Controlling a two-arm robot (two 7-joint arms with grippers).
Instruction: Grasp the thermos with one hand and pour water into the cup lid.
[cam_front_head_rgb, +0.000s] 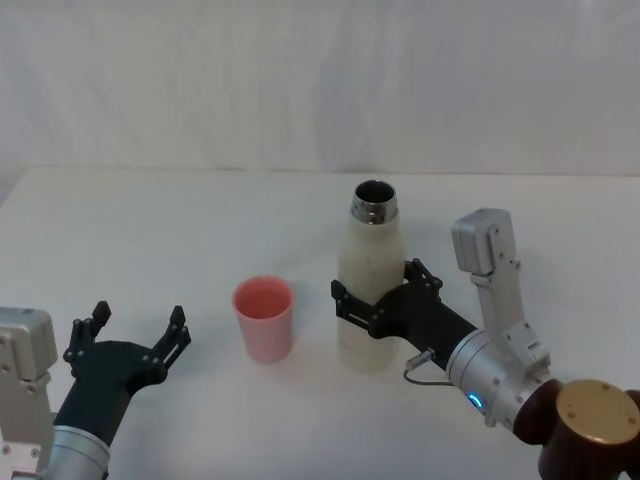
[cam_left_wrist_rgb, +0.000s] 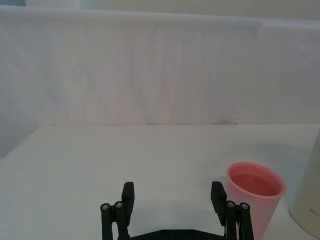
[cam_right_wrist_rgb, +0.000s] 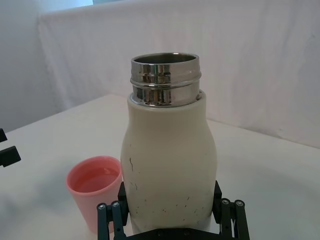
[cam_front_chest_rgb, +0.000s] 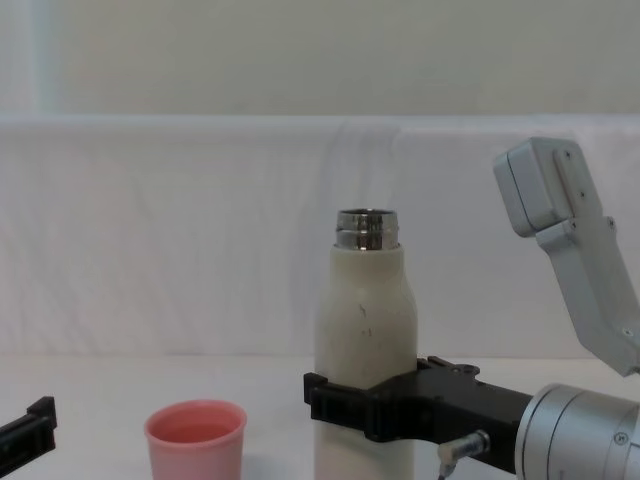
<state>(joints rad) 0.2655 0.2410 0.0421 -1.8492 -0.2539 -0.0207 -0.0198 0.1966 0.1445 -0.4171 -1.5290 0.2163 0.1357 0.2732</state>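
Observation:
The thermos (cam_front_head_rgb: 368, 250) stands upright on the white table (cam_front_head_rgb: 150, 230), cap off, its steel neck open. My right gripper (cam_front_head_rgb: 376, 296) is shut on its lower body, one finger on each side, as the right wrist view shows around the thermos (cam_right_wrist_rgb: 170, 150). The pink cup lid (cam_front_head_rgb: 264, 318) stands upright just left of the thermos, a small gap between them, and seems to hold some liquid (cam_left_wrist_rgb: 254, 184). My left gripper (cam_front_head_rgb: 140, 328) hovers open near the table's front left, left of the cup lid, with nothing between its fingers. From the chest view the thermos (cam_front_chest_rgb: 365, 300) towers over the cup lid (cam_front_chest_rgb: 196, 440).
A white cloth backdrop (cam_front_head_rgb: 320, 80) rises behind the table's far edge. The right arm's white housing (cam_front_head_rgb: 487, 250) stands up to the right of the thermos. Bare tabletop lies on the left and behind the two objects.

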